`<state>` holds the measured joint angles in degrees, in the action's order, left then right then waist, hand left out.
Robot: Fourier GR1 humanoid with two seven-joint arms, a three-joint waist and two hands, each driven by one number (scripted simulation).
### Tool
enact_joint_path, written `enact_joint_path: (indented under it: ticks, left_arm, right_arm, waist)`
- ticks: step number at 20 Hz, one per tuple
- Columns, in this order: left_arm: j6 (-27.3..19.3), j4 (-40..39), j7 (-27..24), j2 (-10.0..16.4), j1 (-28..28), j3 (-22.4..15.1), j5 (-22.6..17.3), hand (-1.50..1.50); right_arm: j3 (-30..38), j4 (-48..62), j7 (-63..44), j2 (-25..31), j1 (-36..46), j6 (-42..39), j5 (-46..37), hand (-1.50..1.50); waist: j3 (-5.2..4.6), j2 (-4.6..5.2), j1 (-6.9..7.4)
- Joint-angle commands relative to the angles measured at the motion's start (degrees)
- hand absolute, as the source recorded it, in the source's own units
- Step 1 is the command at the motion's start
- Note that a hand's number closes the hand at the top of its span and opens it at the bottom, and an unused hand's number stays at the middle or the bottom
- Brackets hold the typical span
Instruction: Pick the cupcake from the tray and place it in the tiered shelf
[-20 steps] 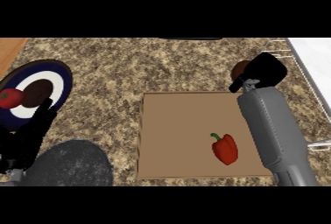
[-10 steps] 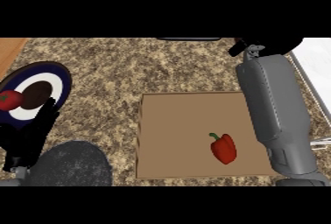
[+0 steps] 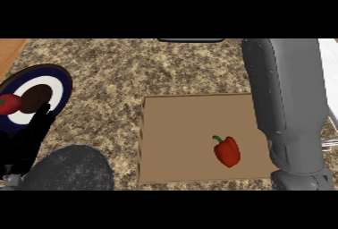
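- We see no cupcake on the tray (image 3: 191, 134), the tan square in the lower middle of the frame; only a red bell pepper (image 3: 227, 151) lies there, toward the lower right, its stem pointing to the upper left
- The right forearm (image 3: 287, 103) runs up the right side of the frame, over the tray's right edge, and leaves at the top; the right robot hand is out of sight beyond that edge, so we cannot tell whether it is spread or curled, nor whether it has the cupcake
- If the cupcake is being carried, we judge it is up there with that hand; the arm points to the upper right, where a white strip (image 3: 330, 53) behind the forearm looks like part of the tiered shelf; the coming move turns on how hand and shelf stand to each other, which is hidden from us
- The left robot hand (image 3: 30, 134) rests at the left edge, black, fingers straight and pointing up, holding nothing; it is well apart from the shelf side, so the right arm is the nearer one
- In the upper left lies a dark blue plate (image 3: 59, 80) with a white ring, a tomato (image 3: 6, 103) at its left and a dark brown oval (image 3: 36, 96) in its middle; we cannot tell what the oval is
- A dark grey rounded mass (image 3: 66, 167) sits in the lower left, just beside the tray's corner; we cannot tell what it is
- On the speckled worktop (image 3: 132, 62) we see nothing between tray and shelf except the forearm itself
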<state>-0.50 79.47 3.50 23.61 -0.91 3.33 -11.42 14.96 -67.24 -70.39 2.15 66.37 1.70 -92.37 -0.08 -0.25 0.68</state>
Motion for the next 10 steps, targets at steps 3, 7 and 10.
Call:
enact_joint_path:
  ticks: [3, 7, 10]
  left_arm:
    - [0.5, 1.0, 2.0, -0.4, 0.6, 0.3, -0.8, 0.0]
    - [-0.8, 0.3, 0.6, -1.2, 1.2, 0.4, 0.4, 0.0]
    - [-0.5, 3.9, 1.2, -1.2, -2.3, -0.9, 1.0, 0.0]
  right_arm:
    - [2.3, 0.7, -12.0, 0.9, 9.1, -4.7, -7.6, 1.5]
    - [3.8, 1.6, -11.2, 1.2, 9.7, -5.8, -12.4, 1.5]
    - [6.0, 2.8, -9.3, 3.9, 10.9, -12.9, -15.8, 1.5]
  waist:
    - [0.01, 0.13, 0.06]
    - [0.0, 0.23, -0.21]
    - [0.04, -0.11, 0.07]
